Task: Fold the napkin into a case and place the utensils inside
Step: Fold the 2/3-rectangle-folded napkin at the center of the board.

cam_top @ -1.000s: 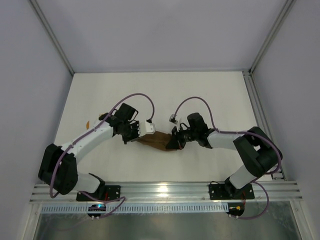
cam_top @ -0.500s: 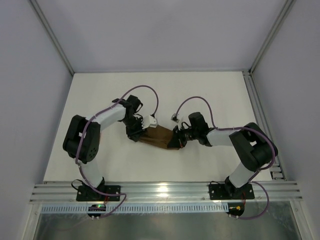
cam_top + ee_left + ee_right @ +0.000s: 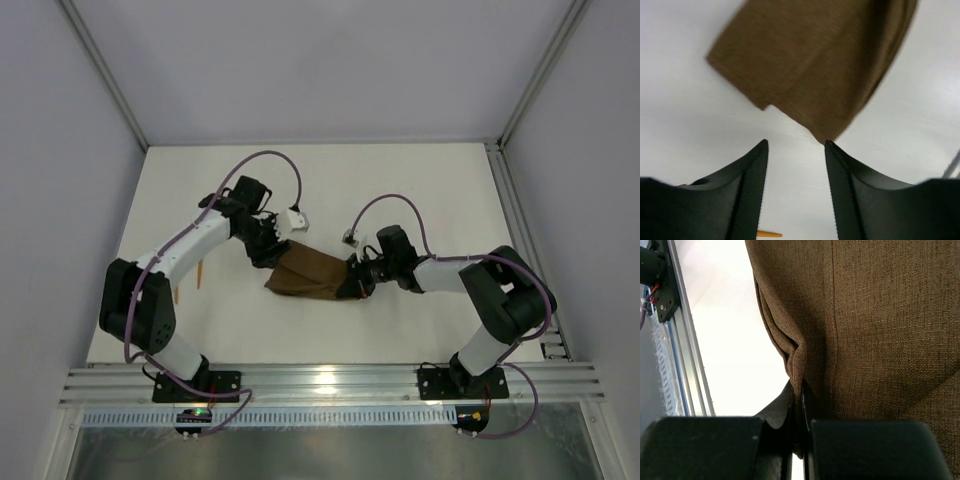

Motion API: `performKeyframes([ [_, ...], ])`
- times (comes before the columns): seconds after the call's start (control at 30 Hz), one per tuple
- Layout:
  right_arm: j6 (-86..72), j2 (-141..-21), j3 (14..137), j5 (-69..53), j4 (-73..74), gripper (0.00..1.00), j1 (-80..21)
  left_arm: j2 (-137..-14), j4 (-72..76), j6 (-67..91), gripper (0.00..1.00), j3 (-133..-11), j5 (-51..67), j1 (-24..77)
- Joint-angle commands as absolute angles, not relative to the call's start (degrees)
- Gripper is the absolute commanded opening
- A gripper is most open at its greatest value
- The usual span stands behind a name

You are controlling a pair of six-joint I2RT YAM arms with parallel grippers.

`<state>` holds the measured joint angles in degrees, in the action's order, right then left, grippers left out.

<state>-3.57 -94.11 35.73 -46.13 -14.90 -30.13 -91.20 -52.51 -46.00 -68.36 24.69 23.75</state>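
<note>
The dark brown napkin (image 3: 308,273) lies folded on the white table between my two grippers. My left gripper (image 3: 270,256) hovers at its far-left edge, open with nothing between the fingers; in the left wrist view the napkin (image 3: 820,65) lies just past the left gripper (image 3: 796,145), with a cloth corner close to the right fingertip (image 3: 830,148). My right gripper (image 3: 801,390) is shut on a bunched fold at the right edge of the napkin (image 3: 880,315). Two thin orange utensils (image 3: 200,274) lie at the left, near the left arm; one tip (image 3: 769,233) shows between the left fingers.
Aluminium rails (image 3: 320,385) run along the near table edge, and one (image 3: 685,340) shows to the left of the right gripper. Purple cables loop above both wrists. White walls with metal posts enclose the table on three sides.
My left gripper has opened, let go of the napkin's left end and drawn back. The napkin now lies broader and flatter. The right gripper has kept its hold and place.
</note>
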Motion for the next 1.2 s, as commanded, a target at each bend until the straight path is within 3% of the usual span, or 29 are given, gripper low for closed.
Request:
performKeyframes([
  [0.0,-2.2,-91.32,36.39,-46.5,-14.5,0.03,-30.06,-92.71,-38.36,-31.24,0.5,-72.68,19.79,22.24],
  [0.03,-2.02,-91.14,36.39,-46.49,-14.41,0.03,-30.15,-94.64,-35.88,-28.85,0.4,-73.38,18.82,22.24],
  [0.13,-1.32,-90.62,36.65,-46.15,-13.71,0.03,-30.06,-103.51,-33.22,-22.95,0.3,-77.68,17.14,22.32],
  [0.27,-0.62,-90.35,36.56,-46.05,-13.27,0.03,-30.06,-108.63,-29.01,-17.67,0.32,-78.66,17.49,22.15],
  [0.53,-0.35,-89.47,36.3,-45.79,-12.75,0.03,-30.15,-107.49,-27.5,-10.82,0.4,-76.38,21.88,21.97],
  [0.8,-0.44,-89.39,37.0,-45.79,-12.31,0.03,-30.15,-108.72,-29.7,-11.25,0.37,-73.13,18.19,21.97],
  [0.9,-0.35,-88.42,38.05,-46.4,-11.26,0.03,-30.15,-109.16,-29.36,-11.86,0.25,-71.64,18.54,22.06],
  [0.93,-0.35,-88.07,38.23,-47.8,-11.25,0.03,-30.06,-109.16,-29.27,-12.13,0.12,-71.28,18.98,21.97],
  [1.0,-1.92,-86.84,38.15,-49.82,-14.74,0.03,-29.97,-108.81,-29.8,-13.44,0.0,-70.23,19.95,22.06],
  [1.17,-10.36,-88.15,39.11,-51.33,-21.79,0.03,-28.31,-107.93,-30.5,-16.43,0.0,-67.94,20.04,22.06],
])
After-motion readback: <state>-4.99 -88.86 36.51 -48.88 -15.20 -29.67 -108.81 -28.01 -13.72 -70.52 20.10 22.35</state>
